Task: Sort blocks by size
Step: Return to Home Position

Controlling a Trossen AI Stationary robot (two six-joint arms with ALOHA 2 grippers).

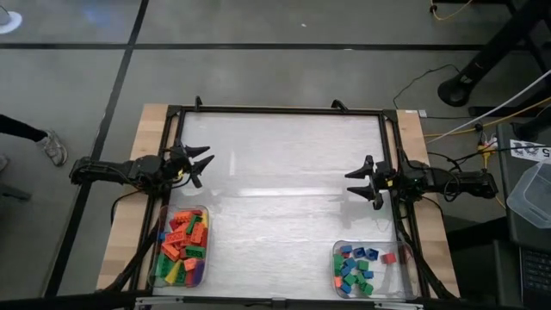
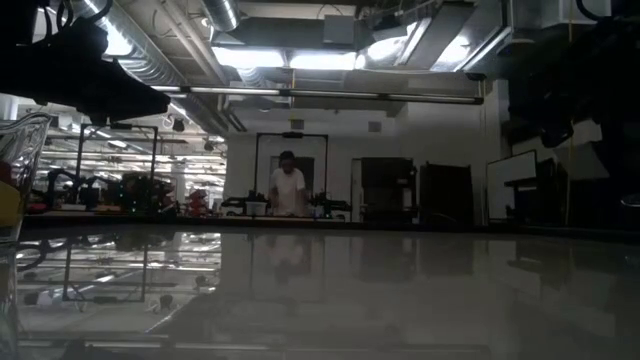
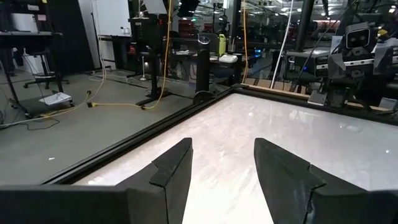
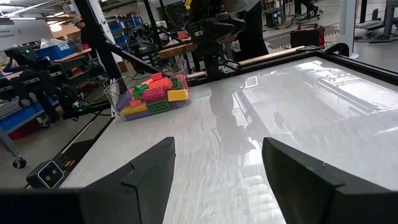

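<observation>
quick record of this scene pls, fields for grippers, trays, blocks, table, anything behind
left gripper: fingers open, empty, at the table's left side
right gripper: fingers open, empty, at the table's right side
left tray: bottom-left corner in the high view, heaped with long blocks, red, orange, green, yellow, purple
right tray: bottom-right corner, holds small square blocks, mostly blue and green, some red
table: no loose blocks visible outside the trays
behind: person standing far off, low view
</observation>
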